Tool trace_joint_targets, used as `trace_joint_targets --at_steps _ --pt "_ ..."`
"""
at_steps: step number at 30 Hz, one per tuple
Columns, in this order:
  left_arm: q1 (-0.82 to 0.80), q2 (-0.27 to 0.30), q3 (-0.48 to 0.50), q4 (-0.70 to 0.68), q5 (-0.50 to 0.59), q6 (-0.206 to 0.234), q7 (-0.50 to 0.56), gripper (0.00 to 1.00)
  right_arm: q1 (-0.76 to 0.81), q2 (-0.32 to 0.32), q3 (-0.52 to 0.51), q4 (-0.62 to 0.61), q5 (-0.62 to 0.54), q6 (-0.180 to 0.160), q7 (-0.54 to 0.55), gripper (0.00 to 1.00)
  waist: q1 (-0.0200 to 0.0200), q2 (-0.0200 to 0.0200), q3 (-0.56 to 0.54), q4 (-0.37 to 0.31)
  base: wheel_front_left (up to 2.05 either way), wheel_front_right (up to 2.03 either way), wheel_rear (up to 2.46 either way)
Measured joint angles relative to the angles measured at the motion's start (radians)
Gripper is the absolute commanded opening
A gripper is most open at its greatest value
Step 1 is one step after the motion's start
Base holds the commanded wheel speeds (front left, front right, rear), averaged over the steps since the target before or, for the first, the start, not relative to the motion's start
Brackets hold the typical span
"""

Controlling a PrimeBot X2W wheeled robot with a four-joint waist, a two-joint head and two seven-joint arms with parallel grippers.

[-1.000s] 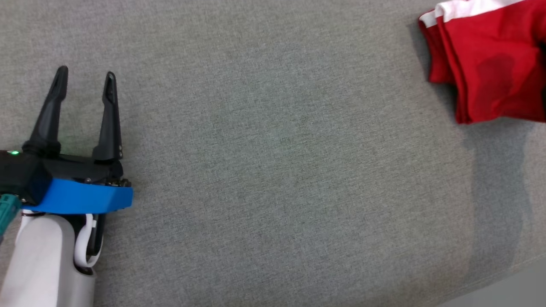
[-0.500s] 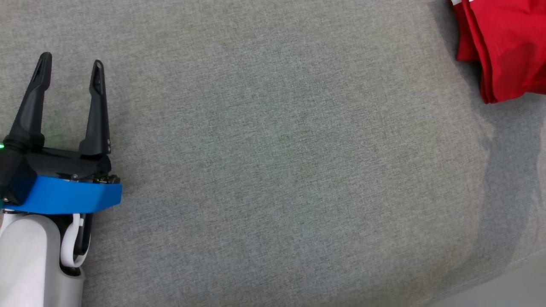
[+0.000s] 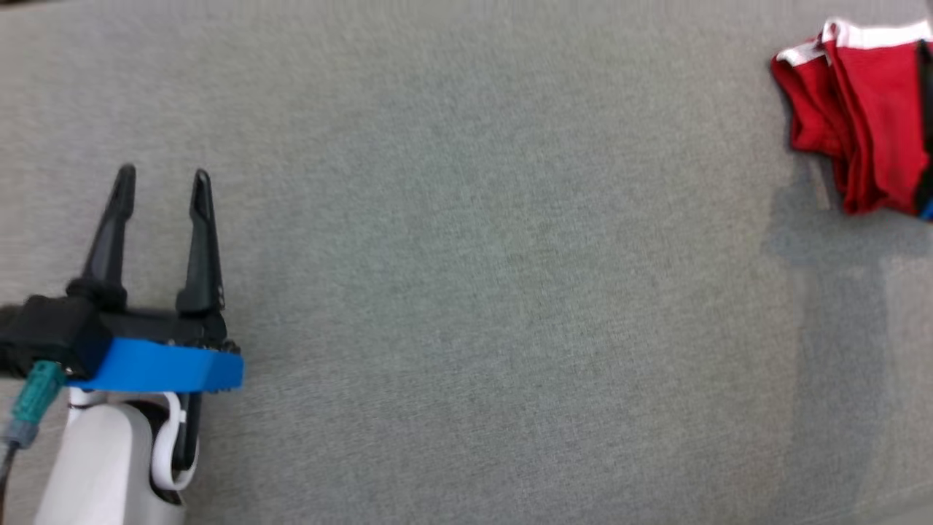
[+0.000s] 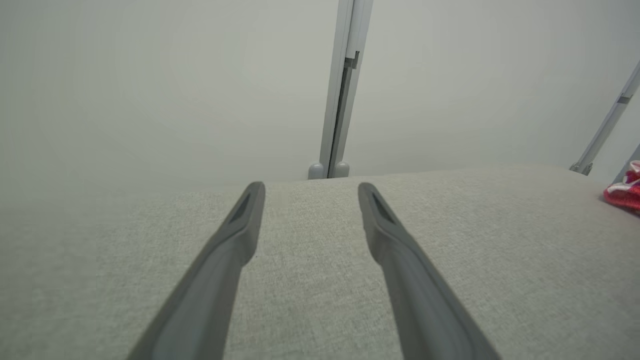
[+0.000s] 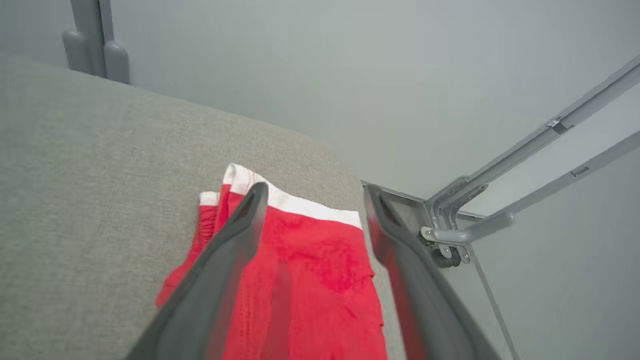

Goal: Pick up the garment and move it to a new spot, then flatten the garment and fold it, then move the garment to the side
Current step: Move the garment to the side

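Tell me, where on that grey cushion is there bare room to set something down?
The wide grey surface between the left pincer and the red garment is bare, as is the strip nearer the robot than the garment. The far right corner is crowded: the folded garment lies there, with the open right pincer over it.

No text, label, brand, number or sign is reading legibly in any view. The garment (image 5: 320, 280) is showing a plain white band and a darker red patch, which is too blurred to make out as lettering or a mark. The blue band (image 3: 160, 368) on the left hand (image 3: 163, 173) is showing no readable print.
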Motion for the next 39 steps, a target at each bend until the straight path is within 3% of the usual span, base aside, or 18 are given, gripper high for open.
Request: trace_joint_targets --at_steps 7,18,27,33,39 --pt "0.098 -0.047 0.008 0.146 -0.040 0.004 -0.046 1.00 0.177 0.165 -0.018 -0.106 0.069 0.000 -0.033 1.00 -0.0002 0.0000 -0.186 0.052 0.00 0.00 0.00" --pt "0.226 -0.086 0.033 0.252 -0.069 0.006 -0.064 1.00 0.529 0.243 -0.051 -0.351 0.143 0.000 -0.031 1.00 -0.0002 0.0000 -0.400 0.102 0.00 0.00 0.00" --pt "0.259 -0.113 0.044 0.265 -0.068 0.000 -0.066 1.00 0.722 0.337 -0.116 -0.534 0.084 0.000 -0.012 1.00 0.0000 0.0000 -0.449 0.119 0.00 0.00 0.00" --pt "0.264 -0.127 0.059 0.261 -0.060 -0.001 -0.066 1.00 0.780 0.393 -0.123 -0.563 0.066 0.000 0.000 1.00 0.0000 0.0000 -0.456 0.123 0.00 0.00 0.00" --pt "0.264 -0.132 0.066 0.264 -0.057 -0.006 -0.066 1.00 0.789 0.397 -0.127 -0.573 0.062 0.000 0.009 1.00 0.0000 0.0000 -0.460 0.128 0.00 0.00 0.00"
